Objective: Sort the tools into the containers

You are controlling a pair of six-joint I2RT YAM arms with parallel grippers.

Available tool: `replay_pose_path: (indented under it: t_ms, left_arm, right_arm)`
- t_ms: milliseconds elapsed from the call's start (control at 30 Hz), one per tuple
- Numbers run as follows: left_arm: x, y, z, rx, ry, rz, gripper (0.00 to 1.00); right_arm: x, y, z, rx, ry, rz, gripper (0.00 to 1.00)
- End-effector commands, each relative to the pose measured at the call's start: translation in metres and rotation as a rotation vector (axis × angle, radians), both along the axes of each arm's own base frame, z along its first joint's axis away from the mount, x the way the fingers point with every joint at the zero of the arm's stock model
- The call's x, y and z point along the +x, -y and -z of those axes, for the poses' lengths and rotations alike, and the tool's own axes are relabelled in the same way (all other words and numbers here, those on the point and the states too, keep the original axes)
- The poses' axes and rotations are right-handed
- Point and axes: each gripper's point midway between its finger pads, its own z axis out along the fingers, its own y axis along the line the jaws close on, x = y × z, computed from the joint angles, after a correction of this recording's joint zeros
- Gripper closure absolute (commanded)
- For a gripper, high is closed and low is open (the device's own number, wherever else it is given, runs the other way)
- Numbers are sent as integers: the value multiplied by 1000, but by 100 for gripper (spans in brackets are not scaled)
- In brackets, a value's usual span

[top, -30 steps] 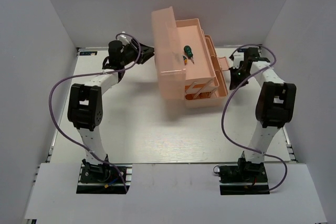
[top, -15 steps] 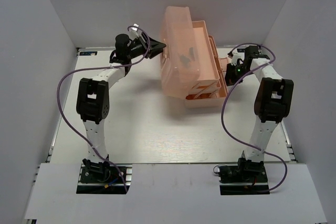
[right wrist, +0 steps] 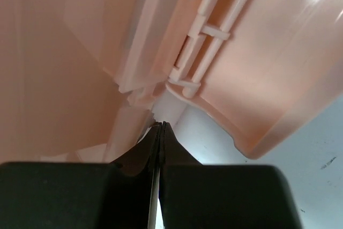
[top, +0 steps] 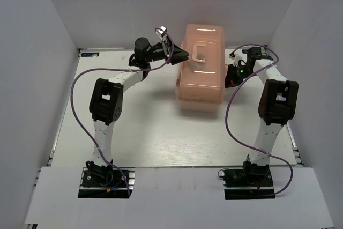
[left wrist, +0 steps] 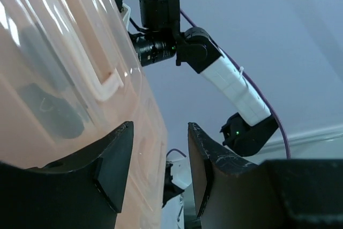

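Note:
The salmon-pink toolbox (top: 200,71) stands at the back middle of the table with its lid down, the lid handle (top: 199,52) facing up. No tool shows clearly; a dark shape is dimly seen through the lid in the left wrist view (left wrist: 53,111). My left gripper (top: 182,57) is open, its tips at the box's upper left edge; the lid (left wrist: 64,79) lies beside its left finger (left wrist: 115,162). My right gripper (top: 230,76) is shut and empty at the box's right side, its tips (right wrist: 161,127) by the hinged tray links (right wrist: 206,46).
White walls close the table in at the back and both sides. Both arms' purple cables loop over the table beside the box. The right arm (left wrist: 230,84) shows past the lid in the left wrist view.
The toolbox lid has swung from standing open to fully down over the trays. My left gripper moved right with it. My right gripper moved slightly closer to the box's right side.

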Motion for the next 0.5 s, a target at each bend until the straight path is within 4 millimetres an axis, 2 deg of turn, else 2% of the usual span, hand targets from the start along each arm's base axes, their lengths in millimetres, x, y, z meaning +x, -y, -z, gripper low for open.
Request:
replay_pose_path:
  t_ms: [0,33,67,100,133,167,200,267,333,367,400,467]
  left_arm:
    - [-19,-37,-83,-64,206,-89,45]
    - [-19,-45,-83,-34,219,-111,45]
    - [-32,-51,-95,-17,239,-128,45]
    - [-34,-60,-95,15,245,-156,45]
    - [-31,-69,-81,61,222,-209,45]
    - [-43,-78,-82,142,249,-247,45]
    - [-43,-88,-74,195,245,-294,45]
    - [-40,-110,-31,360,173,-394,43]
    - [-36,-123,0,454,120,-433,43]
    - [-35,-125,15,498,109,-425,43]
    - [-37,-122,28,521,84,-403,43]
    - [-37,-117,56,555,34,-375,43]
  right_arm:
    - [0,-4,-20,-5,36,10,100]
    - [2,-1,-22,-19,56,16,100]
    - [4,1,-22,-31,57,30,100]
    - [9,13,-19,-100,74,60,100]
    - [9,16,-19,-120,80,64,100]
    - [14,26,-19,-173,106,85,100]
    - [17,35,-20,-226,131,106,100]
    - [22,48,-27,-301,186,117,100]
    - [36,64,-33,-389,250,146,100]
    - [40,67,-37,-411,269,155,100]
    - [52,70,-51,-426,308,166,100]
    - [63,79,-56,-458,329,183,100]
